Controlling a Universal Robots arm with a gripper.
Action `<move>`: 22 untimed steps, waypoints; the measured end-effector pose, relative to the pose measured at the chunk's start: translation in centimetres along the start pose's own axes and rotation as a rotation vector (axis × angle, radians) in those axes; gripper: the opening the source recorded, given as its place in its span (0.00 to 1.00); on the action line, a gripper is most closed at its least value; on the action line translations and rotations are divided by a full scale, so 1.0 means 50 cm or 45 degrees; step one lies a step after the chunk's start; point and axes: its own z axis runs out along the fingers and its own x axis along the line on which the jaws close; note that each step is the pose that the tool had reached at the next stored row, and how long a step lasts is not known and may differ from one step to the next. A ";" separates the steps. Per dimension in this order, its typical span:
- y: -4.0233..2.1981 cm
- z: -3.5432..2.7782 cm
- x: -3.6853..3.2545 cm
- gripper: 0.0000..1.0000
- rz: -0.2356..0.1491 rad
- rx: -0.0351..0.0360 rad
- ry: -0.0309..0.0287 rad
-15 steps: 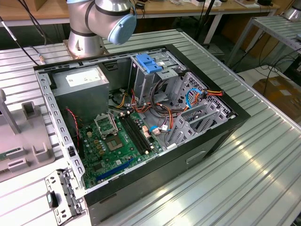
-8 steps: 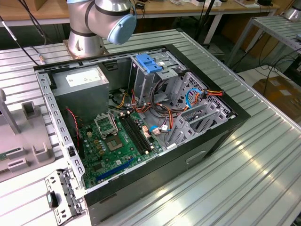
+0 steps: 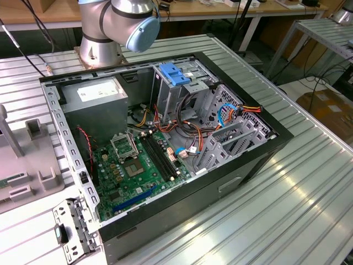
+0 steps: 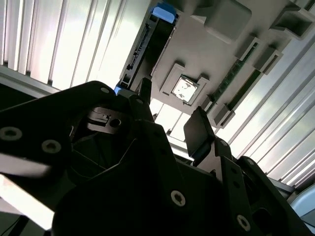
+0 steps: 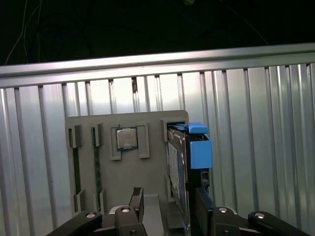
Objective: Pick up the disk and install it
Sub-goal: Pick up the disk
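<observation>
The disk [image 5: 178, 167] stands on edge in a slot of a grey holder tray [image 5: 147, 187], its light-blue carrier [image 5: 199, 147] at the far end. In the second wrist view the disk [image 4: 150, 46] runs away from the fingers to its blue end. My gripper [image 5: 170, 206] hangs just over the disk's near end, open. One fingertip [image 5: 137, 200] sits over the tray and the other fingertip [image 5: 203, 204] lies close beside the disk. Whether either touches the disk I cannot tell. The gripper [image 4: 172, 115] holds nothing.
The grey tray also carries a processor chip [image 5: 126, 138] and memory sticks [image 5: 75, 167]. It rests on a ribbed metal table [image 5: 256, 147]. In the exterior view the open computer case [image 3: 165, 138] shows a blue bracket [image 3: 174, 74] on its drive cage, with the arm's base [image 3: 110, 27] behind.
</observation>
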 end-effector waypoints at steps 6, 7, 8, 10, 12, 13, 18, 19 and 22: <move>0.000 0.002 0.000 0.54 0.000 -0.0004 -0.0050; 0.000 0.003 0.000 0.54 0.000 -0.0004 -0.0058; 0.000 0.003 0.000 0.54 0.000 -0.0006 -0.0063; 0.001 0.004 0.000 0.54 0.000 -0.0006 -0.0078; 0.002 0.005 0.000 0.54 0.000 -0.0008 -0.0088; 0.002 0.005 0.000 0.54 0.000 -0.0009 -0.0095; 0.005 0.009 -0.006 0.54 0.000 -0.0013 -0.0138; 0.006 0.009 -0.007 0.54 0.000 -0.0014 -0.0148; 0.010 0.012 -0.015 0.54 0.000 -0.0017 -0.0172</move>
